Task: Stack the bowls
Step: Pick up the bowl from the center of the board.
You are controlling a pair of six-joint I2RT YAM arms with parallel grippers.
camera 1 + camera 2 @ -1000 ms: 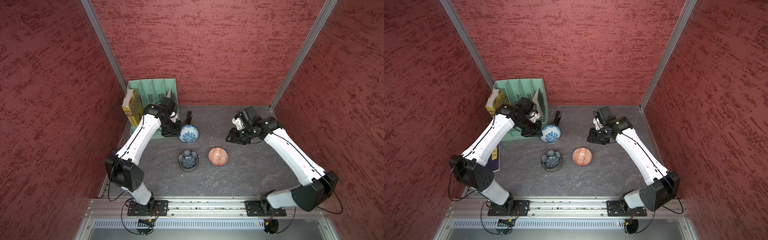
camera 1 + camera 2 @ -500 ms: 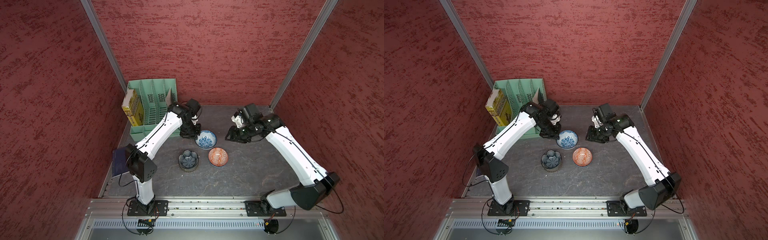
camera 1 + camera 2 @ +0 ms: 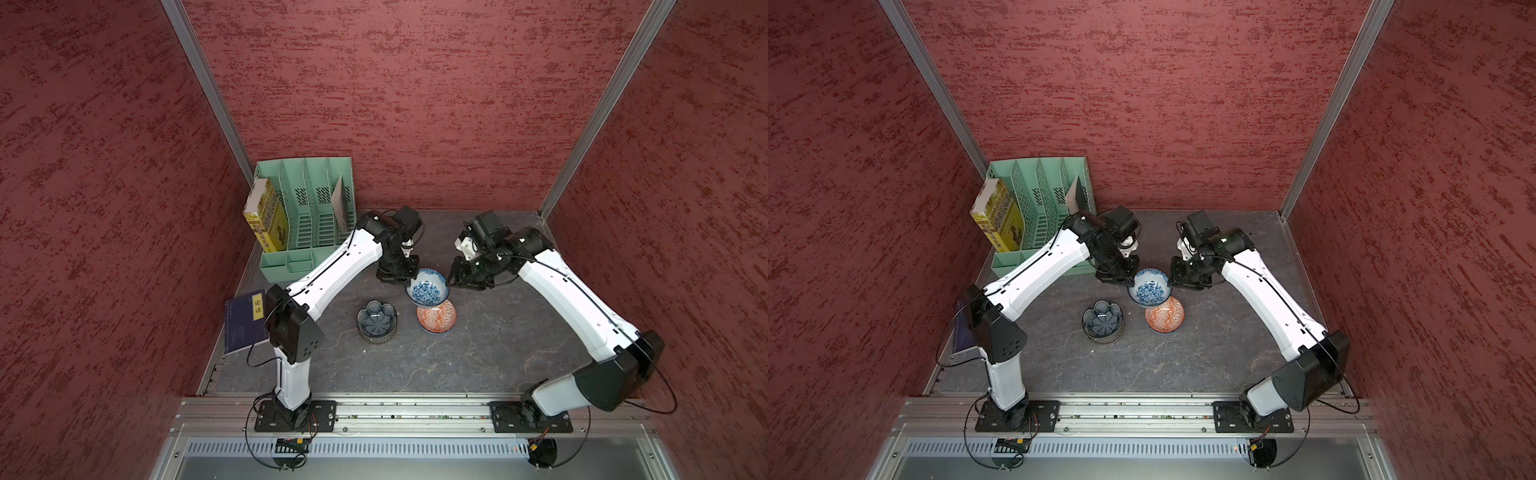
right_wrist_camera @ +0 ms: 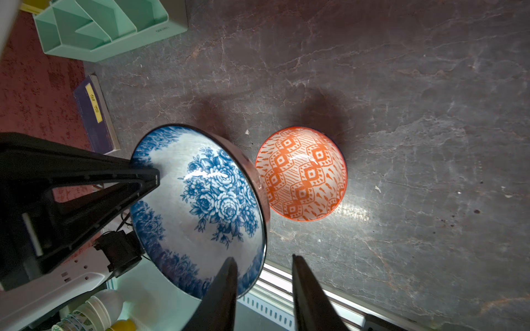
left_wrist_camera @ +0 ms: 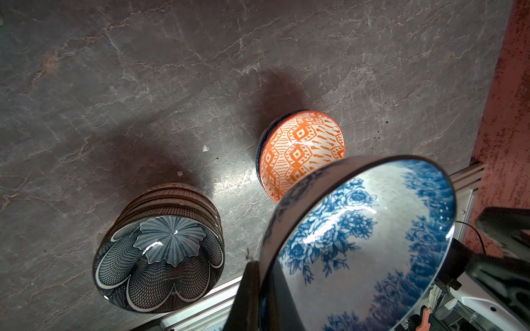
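Bare table [image 3: 415, 365] runs from the front rail [image 3: 415, 409] to the bowls. The stack [image 3: 377, 323], with a dark-blue flower bowl [image 5: 160, 252] on top, stands just left of the orange bowl [image 3: 436, 319]. Over the orange bowl's far edge hangs the blue-white bowl [image 3: 428, 289], glossy, with blue roses and a dark rim. The left claw [image 3: 406, 281] pinches its rim. The right claw [image 4: 263, 262], narrowly parted, straddles the opposite rim. The rack [image 3: 307, 208] stands far left.
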